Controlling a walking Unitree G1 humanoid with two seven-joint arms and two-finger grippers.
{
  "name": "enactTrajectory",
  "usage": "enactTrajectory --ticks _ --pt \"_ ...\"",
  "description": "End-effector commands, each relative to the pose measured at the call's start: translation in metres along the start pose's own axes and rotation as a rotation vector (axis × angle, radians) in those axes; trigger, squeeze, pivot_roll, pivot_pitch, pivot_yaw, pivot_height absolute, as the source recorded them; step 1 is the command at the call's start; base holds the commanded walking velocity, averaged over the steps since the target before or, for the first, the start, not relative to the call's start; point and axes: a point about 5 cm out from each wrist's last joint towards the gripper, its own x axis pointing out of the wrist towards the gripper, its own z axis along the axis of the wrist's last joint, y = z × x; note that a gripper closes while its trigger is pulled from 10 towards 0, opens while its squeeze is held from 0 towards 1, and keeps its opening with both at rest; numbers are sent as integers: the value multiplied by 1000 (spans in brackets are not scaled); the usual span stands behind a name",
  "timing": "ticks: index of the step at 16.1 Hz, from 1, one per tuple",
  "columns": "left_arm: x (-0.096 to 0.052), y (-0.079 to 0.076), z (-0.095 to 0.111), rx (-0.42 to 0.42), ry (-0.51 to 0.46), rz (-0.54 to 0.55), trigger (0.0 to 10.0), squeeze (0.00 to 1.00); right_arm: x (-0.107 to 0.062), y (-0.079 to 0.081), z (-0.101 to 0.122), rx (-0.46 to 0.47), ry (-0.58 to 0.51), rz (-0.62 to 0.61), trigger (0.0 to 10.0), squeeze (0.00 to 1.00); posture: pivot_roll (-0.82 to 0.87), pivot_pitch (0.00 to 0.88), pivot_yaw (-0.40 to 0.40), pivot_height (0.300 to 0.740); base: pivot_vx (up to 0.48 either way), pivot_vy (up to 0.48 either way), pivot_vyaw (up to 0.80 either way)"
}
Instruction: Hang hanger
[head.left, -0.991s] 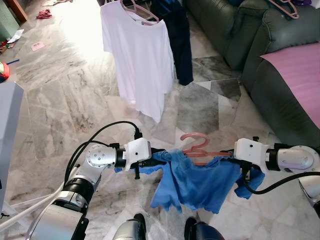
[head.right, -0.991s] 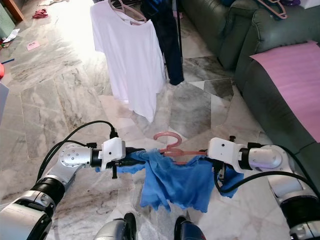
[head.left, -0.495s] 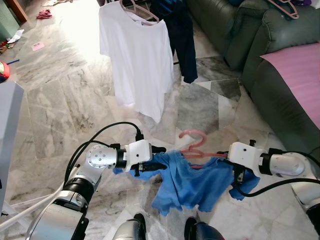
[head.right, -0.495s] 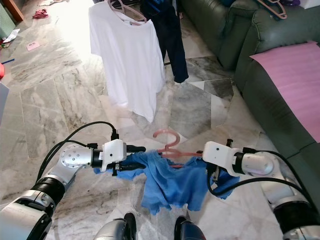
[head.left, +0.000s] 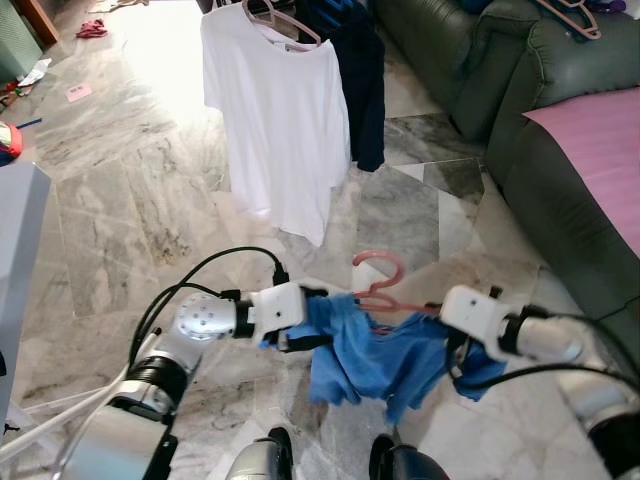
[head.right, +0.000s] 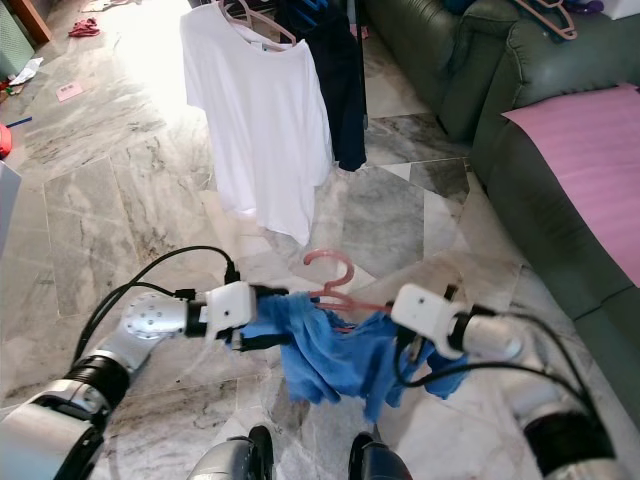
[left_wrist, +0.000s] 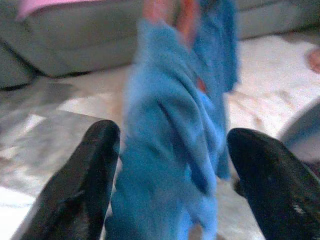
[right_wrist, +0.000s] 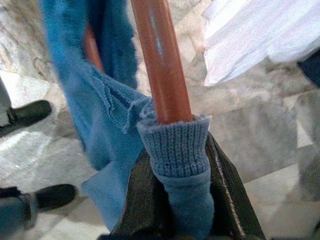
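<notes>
A pink hanger (head.left: 378, 270) carries a crumpled blue garment (head.left: 368, 356) low in front of me, hook up, bar tilted down to the right. My left gripper (head.left: 312, 320) is at the garment's left end. In the left wrist view its fingers (left_wrist: 85, 182) stand wide apart with blue cloth (left_wrist: 170, 150) between them. My right gripper (head.left: 455, 345) is at the hanger's right end. In the right wrist view its fingers (right_wrist: 145, 200) pinch the blue knit cuff (right_wrist: 175, 145) around the hanger's bar (right_wrist: 160, 65).
A white T-shirt (head.left: 280, 110) and a dark garment (head.left: 362, 80) hang on a rack ahead. A green sofa (head.left: 500, 80) with a pink cover (head.left: 600, 150) runs along the right. A grey cabinet (head.left: 15, 250) stands at the left. Marble floor (head.left: 130, 190) lies between.
My right gripper has moved left toward the left one, so the garment bunches up more. The hanger's hook has risen and its bar tilts down to the right.
</notes>
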Motion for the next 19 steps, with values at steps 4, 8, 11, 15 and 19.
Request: enactTrajectory --ticks 4,8,11,15,19 --pt "10 7 2 -29 2 138 10000 1000 7 15 -3 56 4 -24 0 0 -116 176 70 740 0 0 0" --pt "14 12 3 -82 -8 246 10000 1000 11 26 -20 174 83 -158 0 0 -152 153 61 740 0 0 0" --pt "10 11 -5 -175 -4 332 10000 1000 10 37 -31 264 120 -234 0 0 -174 152 60 740 0 0 0" --pt "2 -3 -30 -371 54 461 10000 1000 7 33 -45 399 190 -462 0 0 -189 161 72 740 0 0 0" --pt "-22 -23 -73 -709 269 835 10000 1000 11 31 -58 572 230 -690 0 0 -147 105 60 740 0 0 0"
